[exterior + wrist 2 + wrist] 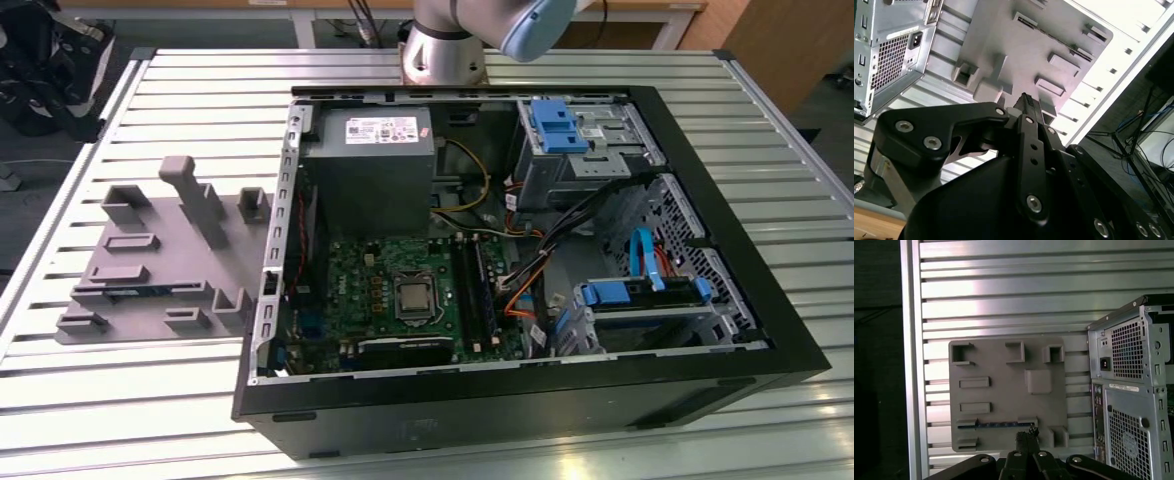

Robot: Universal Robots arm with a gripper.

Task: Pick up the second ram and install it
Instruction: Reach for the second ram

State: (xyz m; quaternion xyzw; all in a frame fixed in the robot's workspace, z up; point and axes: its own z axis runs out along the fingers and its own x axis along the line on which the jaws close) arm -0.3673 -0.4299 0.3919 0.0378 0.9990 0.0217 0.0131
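Note:
The second ram (pixel 138 292) is a thin blue stick lying in a long slot of the grey holder tray (pixel 160 255) on the exterior view's left. In the first wrist view the ram (pixel 999 424) lies along one edge of the tray (pixel 1004 365). My gripper (pixel 1027 433) hangs well above the tray, its fingertips lined up close to one end of the ram. The black fingers (pixel 1030 107) are pressed together with nothing between them. The green motherboard (pixel 400 290) with its black memory slots (pixel 475 290) lies inside the open computer case (pixel 534 260).
The case takes up the middle and the exterior view's right of the ribbed metal table (pixel 174 90); its back panel (pixel 1129 390) stands beside the tray. Inside are a power supply (pixel 367 150), blue drive brackets (pixel 554 125) and cables. The arm's base (pixel 447 45) stands at the far edge.

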